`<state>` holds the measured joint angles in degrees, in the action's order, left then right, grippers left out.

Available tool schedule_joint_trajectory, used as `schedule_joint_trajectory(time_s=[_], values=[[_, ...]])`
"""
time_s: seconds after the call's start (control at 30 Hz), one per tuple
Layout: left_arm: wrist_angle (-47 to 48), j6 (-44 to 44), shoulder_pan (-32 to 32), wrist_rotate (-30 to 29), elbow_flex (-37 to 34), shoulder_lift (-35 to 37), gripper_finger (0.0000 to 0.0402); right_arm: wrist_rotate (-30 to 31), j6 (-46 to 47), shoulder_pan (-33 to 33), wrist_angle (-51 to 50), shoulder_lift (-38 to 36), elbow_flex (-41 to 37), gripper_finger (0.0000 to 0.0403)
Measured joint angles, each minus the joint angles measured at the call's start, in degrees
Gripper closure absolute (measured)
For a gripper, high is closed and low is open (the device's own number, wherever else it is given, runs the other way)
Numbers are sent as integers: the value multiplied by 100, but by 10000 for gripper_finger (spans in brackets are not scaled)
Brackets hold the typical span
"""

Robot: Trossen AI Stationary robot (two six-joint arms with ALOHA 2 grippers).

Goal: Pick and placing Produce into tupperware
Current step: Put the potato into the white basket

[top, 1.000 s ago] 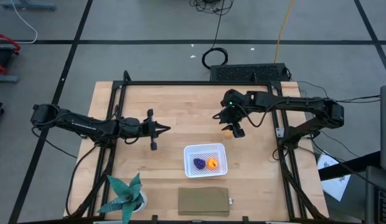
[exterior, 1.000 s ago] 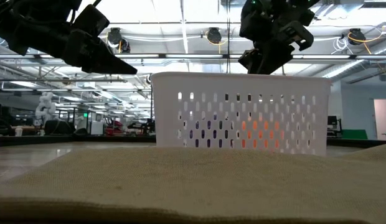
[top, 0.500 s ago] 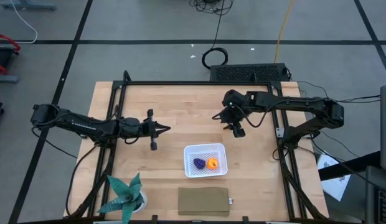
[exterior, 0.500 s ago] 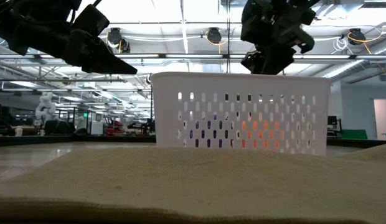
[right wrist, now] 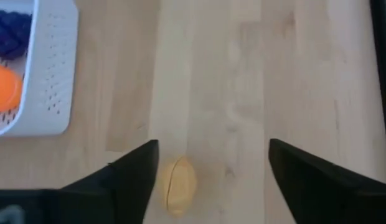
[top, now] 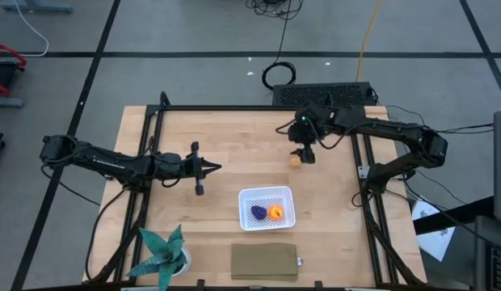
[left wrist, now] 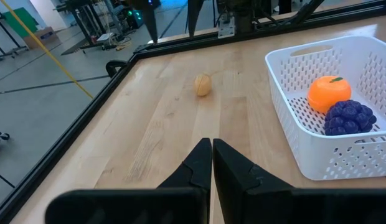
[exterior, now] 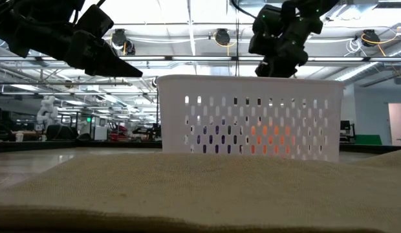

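1. Produce check — I'm seeing the orange piece [top: 275, 212] and purple piece [top: 258, 212] sitting in the tupperware [top: 267, 194].
2. I'm watching the tan-yellow piece [top: 295, 159] lying on the counter [top: 218, 137], just beneath the right gripper [top: 306, 153] — fingers spread.
3. I'm keeping the left gripper [top: 210, 168] closed, empty.

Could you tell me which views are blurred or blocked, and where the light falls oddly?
Low view: tan slab fills the foreground, blurred; bright ceiling lamps backlight the tupperware. Right wrist view: its fingers look soft; tan-yellow piece casts a faint shadow.
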<state>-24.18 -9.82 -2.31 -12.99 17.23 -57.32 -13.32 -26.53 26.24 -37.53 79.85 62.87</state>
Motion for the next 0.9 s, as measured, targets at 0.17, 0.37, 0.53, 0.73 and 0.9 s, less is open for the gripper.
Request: schedule_joint_trajectory(time_s=[0.17,0.37,0.53,0.73,0.9], values=[[43,0,0,0,0,1,382,0,255,128,267,7,-199,63],[125,0,0,0,0,0,382,-1,849,229,1099,12,-891,48],[188,0,0,0,0,0,382,0,1084,269,1138,13,-1206,48],[158,0,0,0,0,2,382,-28,1336,250,1247,13,-1487,48],[160,0,0,0,0,0,382,-40,1540,240,1300,13,-1590,48]])
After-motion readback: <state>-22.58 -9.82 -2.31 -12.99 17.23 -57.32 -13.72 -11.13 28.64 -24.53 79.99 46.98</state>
